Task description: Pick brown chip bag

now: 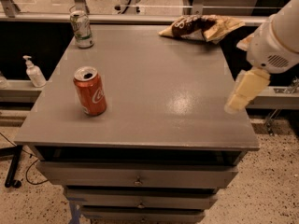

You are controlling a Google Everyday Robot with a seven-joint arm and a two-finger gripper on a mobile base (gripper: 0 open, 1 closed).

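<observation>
The brown chip bag [198, 27] lies crumpled at the far right corner of the grey table [154, 78], dark brown with cream-tan edges. My gripper [244, 92] hangs from the white arm [275, 36] at the table's right edge, in front of and to the right of the bag, well apart from it. It holds nothing that I can see.
A red soda can [90, 91] stands at the table's left front. A silver-green can [81, 28] stands at the far left corner. A white pump bottle [33, 72] sits on a ledge left of the table. Drawers [138, 176] are below the top.
</observation>
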